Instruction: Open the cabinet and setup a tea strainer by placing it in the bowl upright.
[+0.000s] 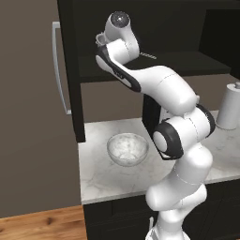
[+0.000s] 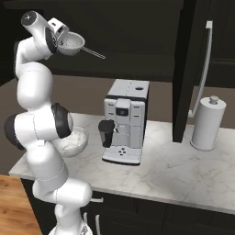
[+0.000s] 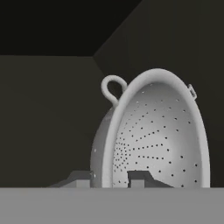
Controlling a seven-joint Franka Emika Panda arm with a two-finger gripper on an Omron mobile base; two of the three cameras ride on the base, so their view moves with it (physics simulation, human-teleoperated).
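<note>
Fingers were pinched on the tea strainer's rim between them inside the open cabinet, likely for lifting toward the bowl.

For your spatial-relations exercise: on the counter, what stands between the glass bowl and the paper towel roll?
In the right base view, the coffee machine stands on the counter between the bowl and the paper towel roll.

Cabinet doors stand open; door hangs over the counter between coffee machine and paper towel roll. Bowl top unobstructed, coffee machine just beside it. Bare counter in front of the machine.
</note>
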